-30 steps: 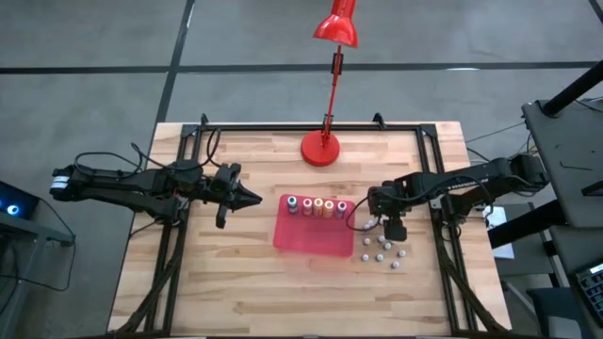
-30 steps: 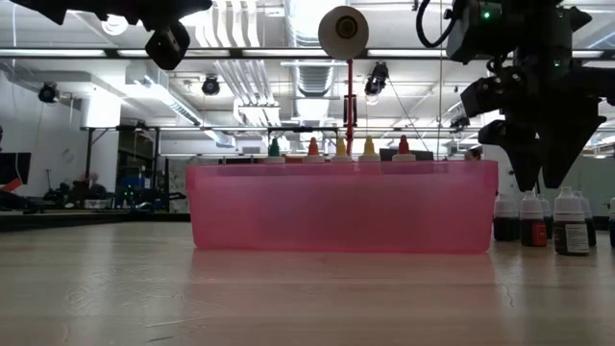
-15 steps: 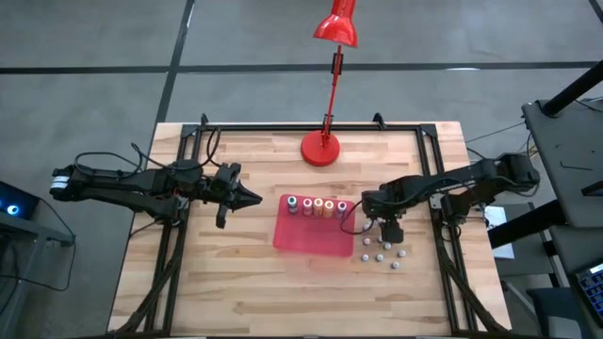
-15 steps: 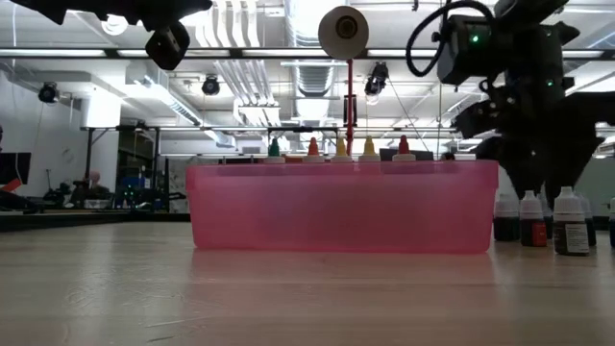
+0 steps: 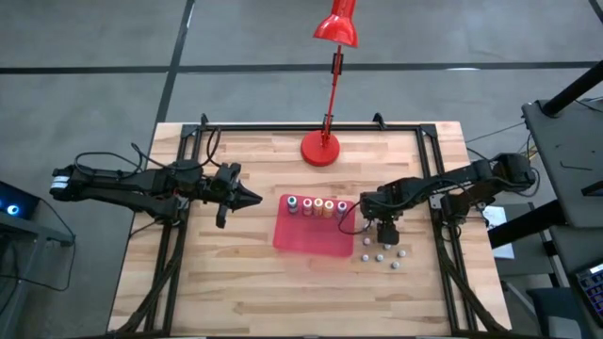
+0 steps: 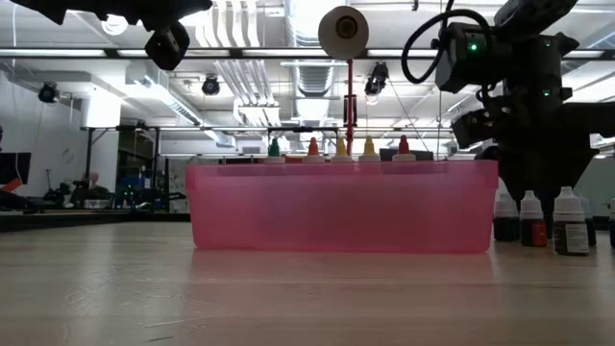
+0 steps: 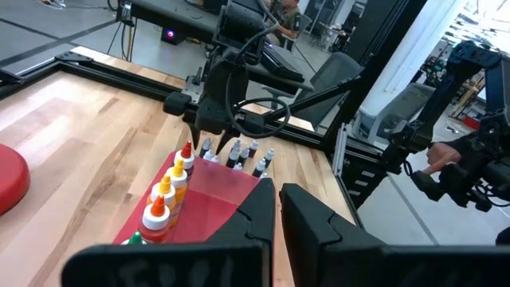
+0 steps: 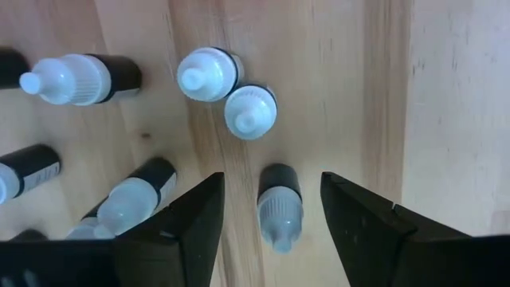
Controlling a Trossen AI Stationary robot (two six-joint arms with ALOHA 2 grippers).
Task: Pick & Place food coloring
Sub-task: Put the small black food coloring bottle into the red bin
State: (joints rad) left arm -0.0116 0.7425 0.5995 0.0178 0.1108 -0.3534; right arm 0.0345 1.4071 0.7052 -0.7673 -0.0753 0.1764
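Several food coloring bottles with coloured caps [image 5: 316, 206] stand in a row along the far side of the red tray [image 5: 309, 241]; their tips show above its wall [image 6: 338, 147]. Right of the tray, a cluster of small dark bottles with white caps [image 5: 382, 252] stands on the table. My right gripper [image 5: 382, 234] points down over this cluster, open. Its fingers stand on either side of one white-capped bottle [image 8: 279, 209] without touching it. My left gripper [image 5: 254, 198] hangs shut and level, left of the tray.
A red desk lamp stands with its base [image 5: 320, 149] at the table's far middle. Other white-capped bottles [image 8: 209, 73] [image 8: 250, 112] stand close around the one between my right fingers. Black frame rails [image 5: 435, 160] run along the table's sides.
My right gripper has come down toward the white-capped bottles and shifted a little toward the tray. The bottles and the tray have stayed where they were.
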